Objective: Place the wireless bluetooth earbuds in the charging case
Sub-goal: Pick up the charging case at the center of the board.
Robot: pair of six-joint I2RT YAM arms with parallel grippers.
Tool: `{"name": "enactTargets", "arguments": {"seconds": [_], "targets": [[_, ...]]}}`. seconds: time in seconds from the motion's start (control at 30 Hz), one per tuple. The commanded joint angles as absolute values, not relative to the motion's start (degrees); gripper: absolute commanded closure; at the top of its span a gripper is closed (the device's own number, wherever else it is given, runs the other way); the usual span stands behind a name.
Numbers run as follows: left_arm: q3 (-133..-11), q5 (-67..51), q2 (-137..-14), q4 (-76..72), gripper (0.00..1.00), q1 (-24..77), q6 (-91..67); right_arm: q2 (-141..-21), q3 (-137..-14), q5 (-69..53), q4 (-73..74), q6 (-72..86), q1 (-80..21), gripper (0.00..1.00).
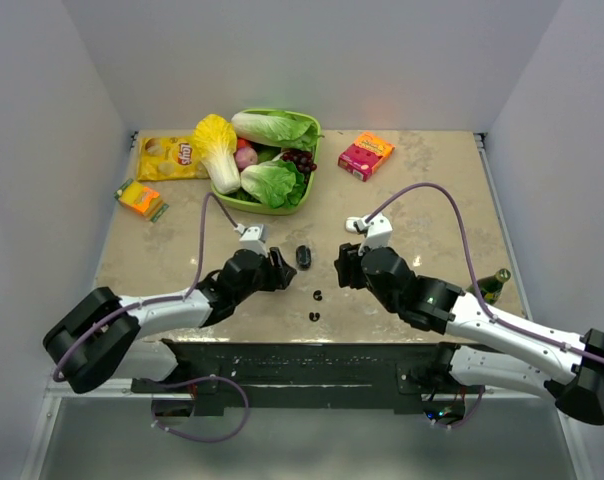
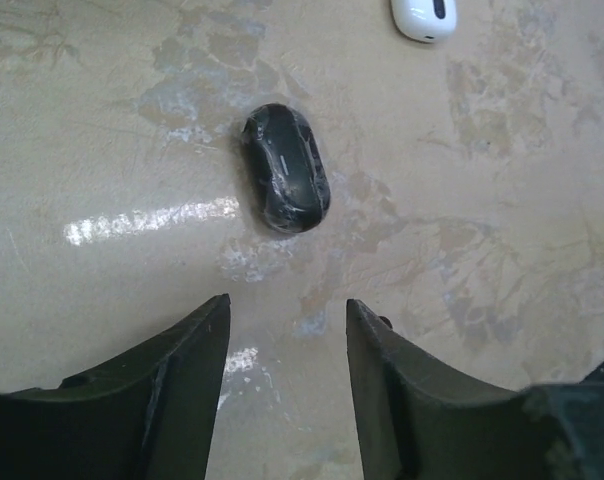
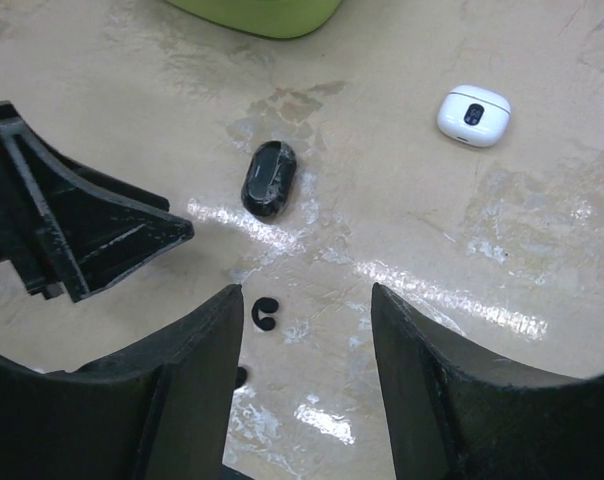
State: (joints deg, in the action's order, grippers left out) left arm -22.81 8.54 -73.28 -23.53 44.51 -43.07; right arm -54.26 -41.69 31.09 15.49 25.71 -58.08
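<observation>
The white charging case lies lid down on the table, also seen at the top of the left wrist view and small in the top view. Two tiny black earbuds lie near the front edge between the arms. One earbud shows just inside my right gripper's left finger; the other earbud is half hidden behind that finger. A black oval object lies ahead of both grippers. My left gripper and right gripper are open and hold nothing.
At the back stand a green basket of vegetables, a yellow chip bag, a pink box and an orange packet. A green bottle is beside the right arm. My left gripper's finger reaches into the right wrist view.
</observation>
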Motion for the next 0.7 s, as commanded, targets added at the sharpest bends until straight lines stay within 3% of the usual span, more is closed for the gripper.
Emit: {"name": "enactTargets", "arguments": {"seconds": [0.0, 0.1, 0.13, 0.2, 0.33, 0.67], "targets": [[-26.8, 10.72, -76.72, -22.94, 0.53, 44.12, -40.7, -53.62, -41.05, 29.45, 13.18, 27.77, -58.01, 0.44], [-28.82, 11.25, -81.02, -23.38, 0.75, 44.12, -40.17, -52.39, -40.61, 28.39, 13.01, 27.95, -58.01, 0.46], [-29.44, 12.12, -81.91, -23.2, 0.87, 44.12, -40.08, -52.03, -40.43, 28.04, 12.83, 28.04, -58.01, 0.47], [-30.84, 12.92, -83.92, -23.12, 0.96, 44.12, -39.82, -50.98, -40.17, 27.34, 12.83, 28.21, -58.01, 0.47], [-33.48, 14.85, -87.36, -22.85, 1.0, 44.12, -38.94, -49.4, -40.25, 26.54, 13.36, 28.39, -58.09, 0.48], [-38.67, 13.71, -94.13, -21.18, 0.98, 44.12, -37.7, -47.2, -41.13, 27.16, 15.2, 27.51, -58.01, 0.48]]}}
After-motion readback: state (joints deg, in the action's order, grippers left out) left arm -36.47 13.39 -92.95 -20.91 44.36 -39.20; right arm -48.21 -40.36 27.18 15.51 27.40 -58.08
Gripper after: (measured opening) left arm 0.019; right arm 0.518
